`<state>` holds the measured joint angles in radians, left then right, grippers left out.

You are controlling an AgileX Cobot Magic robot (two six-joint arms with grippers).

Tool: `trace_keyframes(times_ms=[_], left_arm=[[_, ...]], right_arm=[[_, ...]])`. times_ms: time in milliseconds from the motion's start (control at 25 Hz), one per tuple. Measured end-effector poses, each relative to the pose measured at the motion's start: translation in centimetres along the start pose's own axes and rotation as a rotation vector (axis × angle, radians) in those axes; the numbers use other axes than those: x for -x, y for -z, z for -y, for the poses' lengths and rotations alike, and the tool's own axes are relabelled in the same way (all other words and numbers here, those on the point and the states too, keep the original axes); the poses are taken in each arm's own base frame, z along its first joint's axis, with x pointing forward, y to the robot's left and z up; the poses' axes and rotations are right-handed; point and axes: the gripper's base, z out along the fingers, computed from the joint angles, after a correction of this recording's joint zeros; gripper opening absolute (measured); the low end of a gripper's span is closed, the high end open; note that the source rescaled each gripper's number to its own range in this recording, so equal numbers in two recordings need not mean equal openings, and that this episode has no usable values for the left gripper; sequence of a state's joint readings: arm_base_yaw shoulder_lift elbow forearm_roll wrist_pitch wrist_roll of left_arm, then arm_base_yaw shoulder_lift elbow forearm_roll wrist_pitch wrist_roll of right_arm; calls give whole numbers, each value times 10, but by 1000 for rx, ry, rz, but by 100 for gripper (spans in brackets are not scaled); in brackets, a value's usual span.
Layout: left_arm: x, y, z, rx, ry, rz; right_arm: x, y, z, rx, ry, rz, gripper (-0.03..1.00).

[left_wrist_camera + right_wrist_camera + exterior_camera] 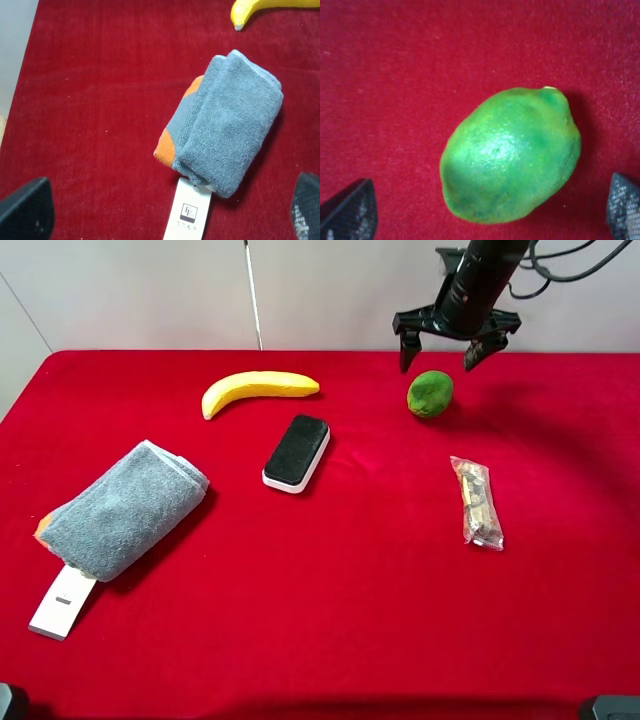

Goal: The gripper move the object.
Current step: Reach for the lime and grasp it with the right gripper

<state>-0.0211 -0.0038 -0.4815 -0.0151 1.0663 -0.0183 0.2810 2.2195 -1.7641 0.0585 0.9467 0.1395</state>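
Inspected: the right arm (pixel 482 275) has a rounded black casing, with black cables (pixel 530 262) looping off behind it. The right claw (pixel 438 362) is a black crossbar bearing two short tapering fingers (pixel 406 348). Seen close (right wrist view), its pads (pixel 624 210) are dark with a fine grey cross-hatch. The left claw (pixel 165 212) shows matching dark wedge tips (pixel 26 210), one faintly speckled, the other meshed grey. Finish is glossy on the right arm's casing.

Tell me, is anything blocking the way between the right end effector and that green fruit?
Nothing visible does. The right end effector hangs open just above the green fruit, with only bare red cloth around the fruit. The banana, the eraser and the plastic packet lie well off to the sides.
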Motion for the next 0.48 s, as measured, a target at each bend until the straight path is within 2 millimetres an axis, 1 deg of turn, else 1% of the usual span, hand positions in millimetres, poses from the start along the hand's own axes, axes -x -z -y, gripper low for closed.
trace_keyframes(times_ms=[280, 480], left_arm=[[0, 0, 0, 0, 0, 0], [0, 0, 0, 0, 0, 0]], right_arm=[[1, -17, 0, 6, -8, 10, 100], [-2, -33, 1, 1, -12, -20, 100]])
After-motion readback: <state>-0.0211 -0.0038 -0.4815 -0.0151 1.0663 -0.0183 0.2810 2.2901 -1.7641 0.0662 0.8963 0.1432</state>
